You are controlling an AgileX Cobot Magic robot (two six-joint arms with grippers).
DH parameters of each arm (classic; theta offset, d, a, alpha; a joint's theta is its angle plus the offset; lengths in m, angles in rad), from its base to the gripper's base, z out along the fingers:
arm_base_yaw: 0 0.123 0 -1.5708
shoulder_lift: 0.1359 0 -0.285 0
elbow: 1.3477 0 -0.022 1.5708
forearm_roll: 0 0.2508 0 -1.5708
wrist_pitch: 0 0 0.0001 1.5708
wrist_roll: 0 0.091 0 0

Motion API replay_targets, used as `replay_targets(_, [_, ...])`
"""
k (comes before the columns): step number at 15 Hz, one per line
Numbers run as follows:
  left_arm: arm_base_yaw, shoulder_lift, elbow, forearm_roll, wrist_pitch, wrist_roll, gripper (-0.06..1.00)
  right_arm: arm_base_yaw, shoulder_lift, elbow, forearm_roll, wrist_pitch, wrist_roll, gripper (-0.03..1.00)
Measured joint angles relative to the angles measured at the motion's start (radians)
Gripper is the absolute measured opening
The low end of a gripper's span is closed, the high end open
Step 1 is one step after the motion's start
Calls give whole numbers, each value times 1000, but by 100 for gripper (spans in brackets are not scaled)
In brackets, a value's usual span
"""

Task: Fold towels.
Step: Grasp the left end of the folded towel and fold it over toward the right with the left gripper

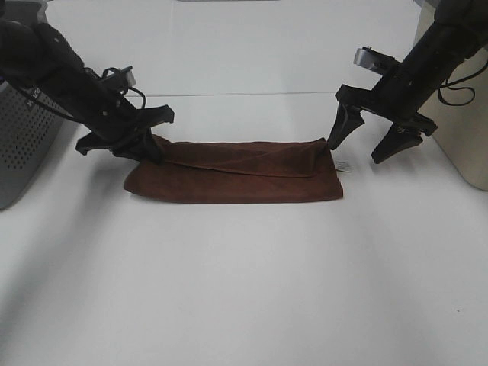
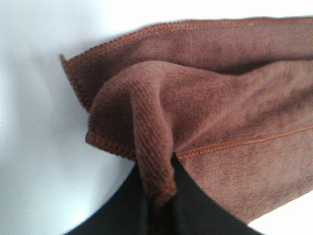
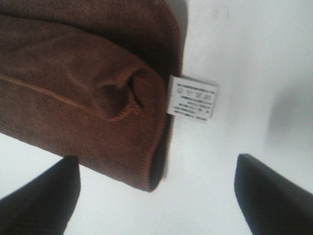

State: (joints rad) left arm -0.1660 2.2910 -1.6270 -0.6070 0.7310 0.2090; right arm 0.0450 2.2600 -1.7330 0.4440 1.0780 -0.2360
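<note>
A brown towel [image 1: 236, 171] lies folded in half lengthwise across the middle of the white table [image 1: 244, 290]. My left gripper [image 1: 149, 149] is shut on the towel's far left corner; the left wrist view shows the pinched fold of cloth [image 2: 154, 171] between my black fingers [image 2: 195, 210]. My right gripper [image 1: 367, 145] is open and empty, just off the towel's right end. In the right wrist view the towel's right end [image 3: 98, 98] and its white care label [image 3: 192, 99] lie between my spread fingertips [image 3: 49, 196].
A grey perforated bin [image 1: 23, 145] stands at the left edge of the table. A beige box [image 1: 465, 130] stands at the right edge, behind my right arm.
</note>
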Motion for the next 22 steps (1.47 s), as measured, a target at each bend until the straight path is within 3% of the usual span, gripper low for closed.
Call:
replay_targets(5, [48,-95,-104,98,124,-102,3,0,0,0,-1,-6,0,83])
replay_targets(9, [-57,-97,-224,61,166,-172,3,0,0,0,-1,-6,0,83])
replay_targets(12, [-174,-54,-262,12,90,-193,6,0,0,0,-1,-6,0,83])
replay_targets(17, [-324,75,-262,-51,-135,-221,18,0,0,0,0,-6,0,83])
replay_targets(19, [-336,90,-262,-72,-151,-221,26,0,0,0,1,-6,0,83])
replay_targets(21, [-337,95,-262,-88,-151,-221,61,0,0,0,3,-6,0,83])
replay_targets(22, [-337,95,-262,-91,-151,-221,69,0,0,0,3,-6,0,83])
